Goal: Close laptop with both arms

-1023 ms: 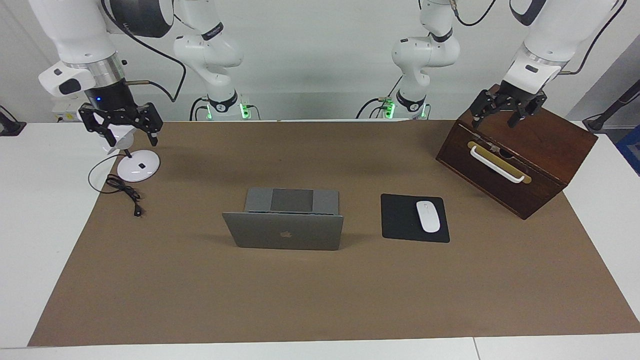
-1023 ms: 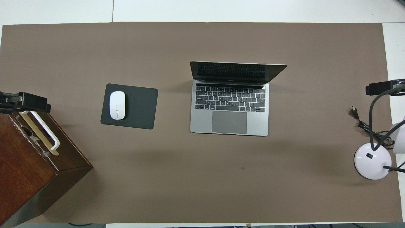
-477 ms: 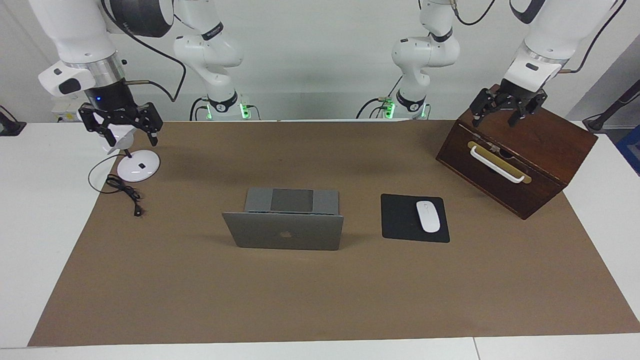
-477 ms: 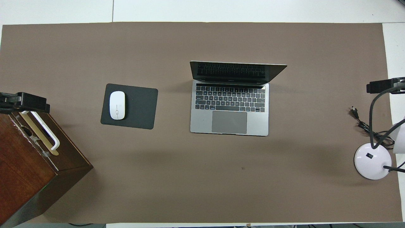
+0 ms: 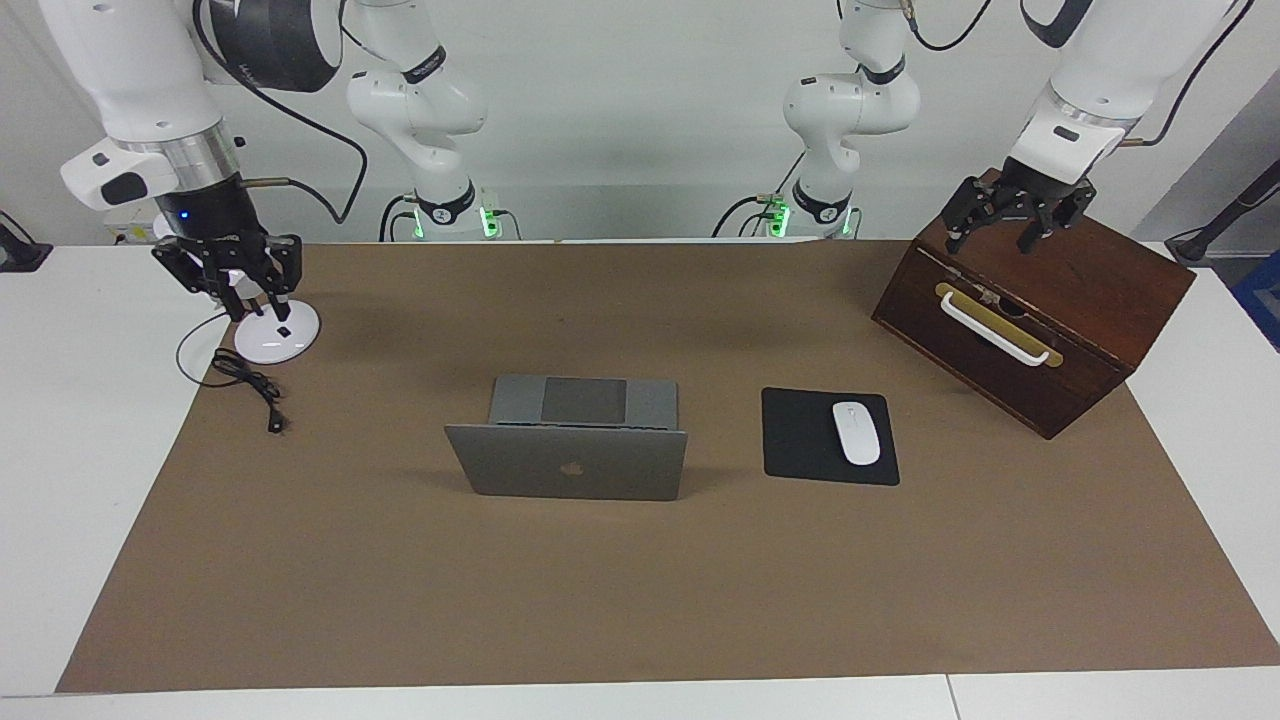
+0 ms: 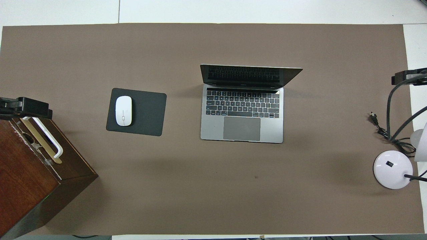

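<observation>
The silver-grey laptop (image 5: 570,462) stands open in the middle of the brown mat, its lid with the apple logo roughly upright. The overhead view shows its keyboard and trackpad (image 6: 242,128). My right gripper (image 5: 260,305) hangs open and empty at the right arm's end; only its tip shows in the overhead view (image 6: 408,77). My left gripper (image 5: 988,240) is open and empty over the wooden box at the left arm's end, and it also shows in the overhead view (image 6: 23,107). Both grippers are well apart from the laptop.
A black mousepad (image 5: 800,440) with a white mouse (image 5: 856,432) lies beside the laptop toward the left arm's end. A dark wooden box (image 5: 1090,290) with a white handle stands near that end. A white lamp base (image 5: 275,338) and its black cable (image 5: 250,385) lie at the right arm's end.
My right gripper has turned about its wrist and shifted slightly. The left gripper and the laptop have barely moved.
</observation>
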Robot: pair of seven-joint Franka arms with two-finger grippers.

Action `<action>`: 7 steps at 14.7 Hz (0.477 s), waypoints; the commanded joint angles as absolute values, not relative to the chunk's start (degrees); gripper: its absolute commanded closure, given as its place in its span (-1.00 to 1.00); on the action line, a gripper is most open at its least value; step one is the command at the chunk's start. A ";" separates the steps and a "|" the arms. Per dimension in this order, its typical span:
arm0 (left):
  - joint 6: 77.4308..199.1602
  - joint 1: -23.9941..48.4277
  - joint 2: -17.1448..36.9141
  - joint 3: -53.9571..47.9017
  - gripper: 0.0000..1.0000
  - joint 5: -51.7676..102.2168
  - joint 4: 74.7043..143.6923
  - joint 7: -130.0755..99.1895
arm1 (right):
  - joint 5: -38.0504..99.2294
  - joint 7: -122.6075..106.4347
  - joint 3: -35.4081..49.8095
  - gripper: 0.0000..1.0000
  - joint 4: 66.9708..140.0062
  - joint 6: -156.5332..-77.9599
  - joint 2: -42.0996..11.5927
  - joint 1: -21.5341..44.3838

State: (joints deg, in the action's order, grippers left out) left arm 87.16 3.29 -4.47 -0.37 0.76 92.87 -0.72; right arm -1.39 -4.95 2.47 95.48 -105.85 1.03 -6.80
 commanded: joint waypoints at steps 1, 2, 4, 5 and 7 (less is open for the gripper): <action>87.45 3.87 -5.71 0.09 -1.00 0.88 94.04 -0.62 | -1.67 -5.80 2.81 1.00 92.81 -105.99 -0.62 -7.29; 87.45 3.87 -5.71 0.09 -0.80 0.97 93.96 -0.62 | -1.67 -5.80 2.81 1.00 92.81 -107.04 -0.79 -7.21; 87.45 3.87 -5.71 -0.09 0.38 0.97 93.96 -0.62 | -1.67 -5.89 2.81 1.00 92.64 -108.97 -1.75 -7.38; 87.54 3.87 -5.71 -0.09 0.93 0.97 93.96 -0.44 | -1.76 -5.89 2.81 1.00 92.64 -109.59 -2.02 -7.21; 87.54 3.87 -5.71 -0.09 1.00 0.97 93.87 -0.61 | -1.76 -5.80 2.81 1.00 92.11 -110.30 -3.94 -7.12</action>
